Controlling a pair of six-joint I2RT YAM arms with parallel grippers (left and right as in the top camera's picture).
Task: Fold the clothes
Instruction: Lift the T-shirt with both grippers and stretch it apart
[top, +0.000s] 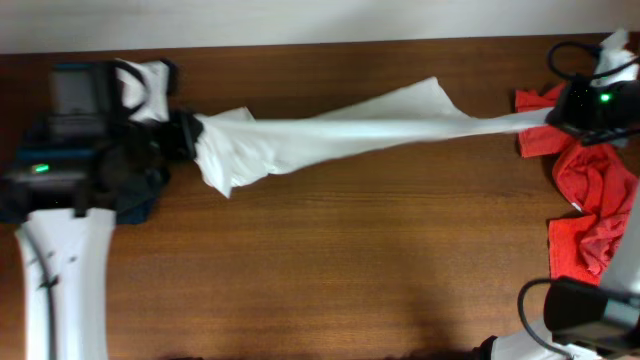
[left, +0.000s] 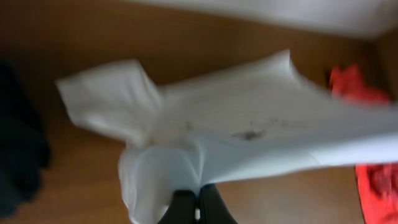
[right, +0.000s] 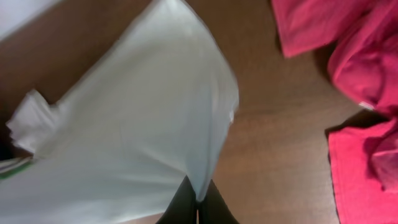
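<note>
The white T-shirt (top: 340, 135) hangs stretched across the far half of the worktop (top: 330, 270), pulled into a long band between the two arms. It runs from about a third of the way across from the left almost to the right edge.

The left gripper (top: 186, 136) is closed on the bunched left end of the T-shirt. In the left wrist view its jaws (left: 198, 210) are pressed together with white fabric (left: 249, 143) gathered between them, and a sleeve flares out to one side. A small dark print (left: 249, 134) shows on the cloth, blurred.

The right gripper (top: 556, 116) is closed on the thin, twisted right end. In the right wrist view the jaws (right: 198, 210) pinch an edge of the shirt (right: 137, 137), which fans out wide away from them.

Red clothes (top: 596, 200) lie crumpled along the right edge of the worktop, beside and under the right arm; they also appear in the right wrist view (right: 367, 68) and the left one (left: 373, 186). No gripper holds them.

A dark mass (left: 18, 155) sits at the left edge; what it is cannot be told.
</note>
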